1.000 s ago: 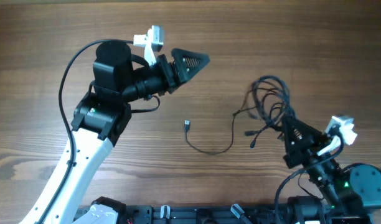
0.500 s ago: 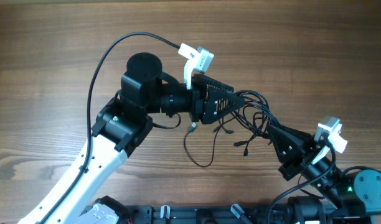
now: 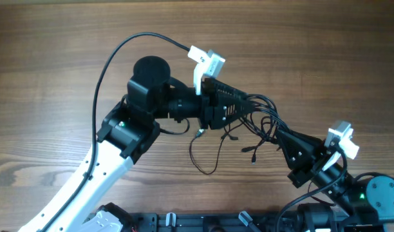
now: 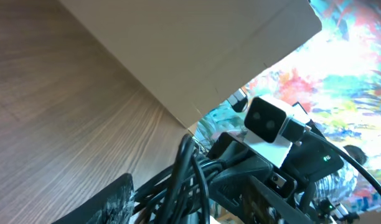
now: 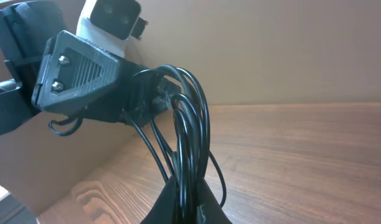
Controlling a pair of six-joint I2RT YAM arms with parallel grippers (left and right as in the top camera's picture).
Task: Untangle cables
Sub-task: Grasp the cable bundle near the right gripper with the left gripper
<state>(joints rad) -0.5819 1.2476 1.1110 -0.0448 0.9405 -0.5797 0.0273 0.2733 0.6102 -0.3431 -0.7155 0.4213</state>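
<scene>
Left hand (image 3: 242,106), its arm reaching rightward over the surface (image 3: 68,38), sits at the cables (image 3: 264,119), jaws partway closed, grip impossible to tell; cables bunch between both hands, loose ends trailing below; right hand (image 3: 282,135), angled up-left, clamps the bunch.

In the overhead view the tips of the left gripper (image 3: 245,106) are buried among the cables (image 3: 266,117), so a grip can't be confirmed, and the right arm (image 3: 371,193) is cut off at the btm-right corner. In the left wrist view the cables are cropped by the btm edge and the bkgd (image 4: 352,62) is smeared into blurred colour. In the right wrist view the right gripper (image 5: 185,199) is cropped at the btm, so only part of it is seen.
</scene>
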